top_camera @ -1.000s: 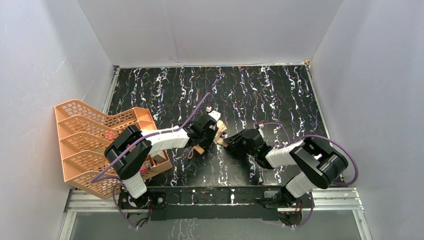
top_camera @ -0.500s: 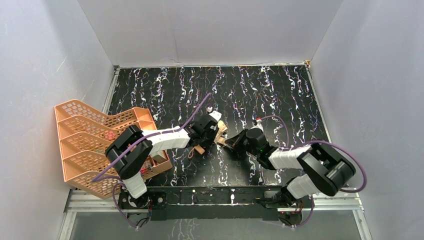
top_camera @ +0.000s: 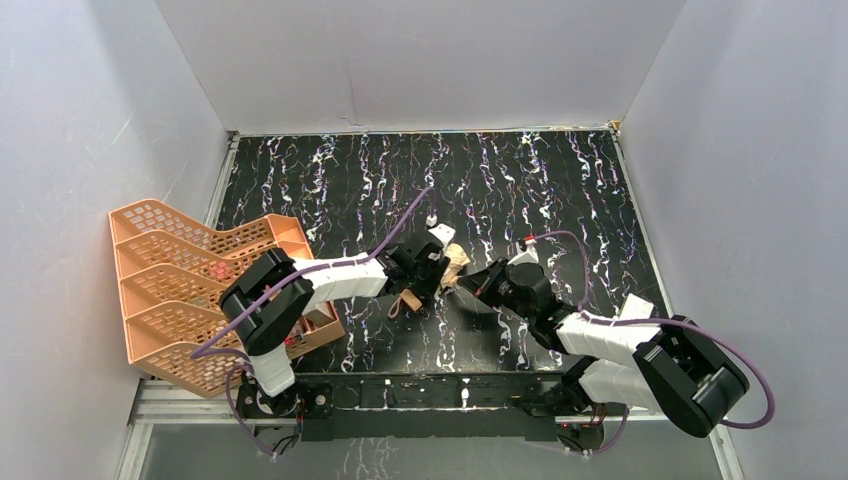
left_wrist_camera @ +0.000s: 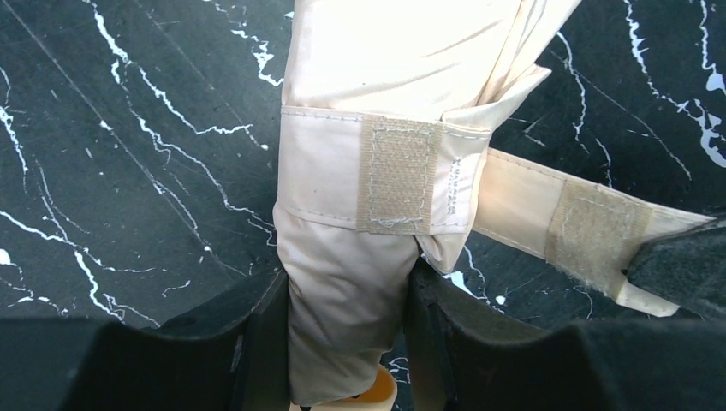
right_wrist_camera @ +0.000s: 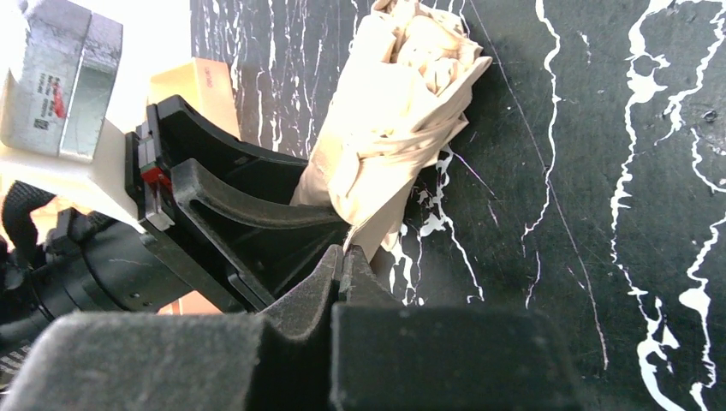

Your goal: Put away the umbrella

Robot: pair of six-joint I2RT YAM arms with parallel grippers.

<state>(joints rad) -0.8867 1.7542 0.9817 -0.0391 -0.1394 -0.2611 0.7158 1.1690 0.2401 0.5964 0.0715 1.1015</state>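
Observation:
The umbrella [top_camera: 452,262] lies folded on the black marbled table [top_camera: 560,190], a tan bundle near the middle. My left gripper [top_camera: 425,270] is shut on it near the handle end. In the left wrist view both fingers press the tan cloth [left_wrist_camera: 402,86] at the gripper [left_wrist_camera: 347,300], and the small handle [left_wrist_camera: 377,390] peeks out below. The velcro strap [left_wrist_camera: 591,231] trails loose to the right. My right gripper [right_wrist_camera: 344,257] is shut on the strap's tip [right_wrist_camera: 372,235], just beside the bundle [right_wrist_camera: 402,111]. From above, the right gripper [top_camera: 470,283] sits to the umbrella's right.
An orange mesh tray rack [top_camera: 190,290] stands at the table's left edge, beside the left arm's base. White walls close in the table at the back and on both sides. A metal rail [top_camera: 430,400] runs along the near edge.
The right gripper has closed on the strap tip, and the right arm's elbow has swung out to the right. The left gripper and the umbrella have shifted slightly to the right.

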